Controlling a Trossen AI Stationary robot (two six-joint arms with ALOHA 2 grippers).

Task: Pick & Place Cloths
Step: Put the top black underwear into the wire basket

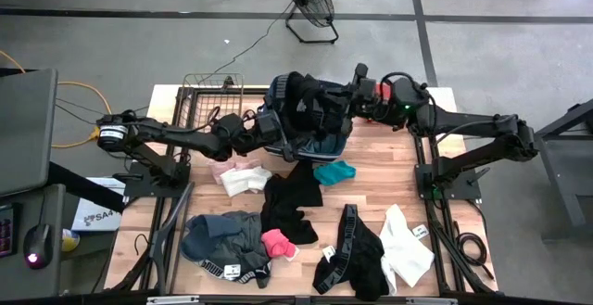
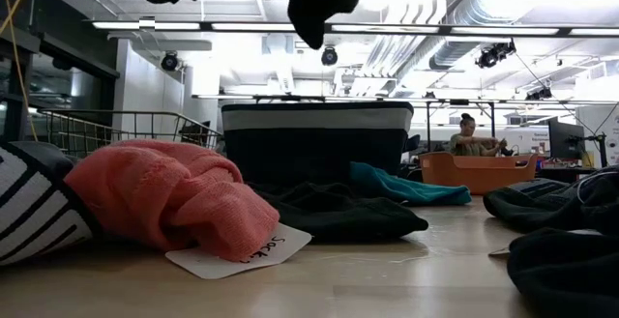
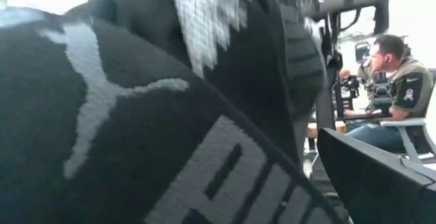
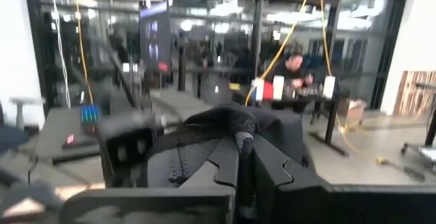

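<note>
Two arms over blue bin [image 1: 306,143] | right gripper [image 4: 238,173] clamps black cloth [image 4: 228,125] — left gripper [image 1: 262,127] spread wide.

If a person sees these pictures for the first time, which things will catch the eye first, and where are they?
Both arms meet above the blue fabric bin at the table's far edge, where the right gripper is shut on a black garment held over it. Nearer, loose cloths lie spread over the wooden table: a bright pink piece, a teal one and a white one stand out among the black.
</note>
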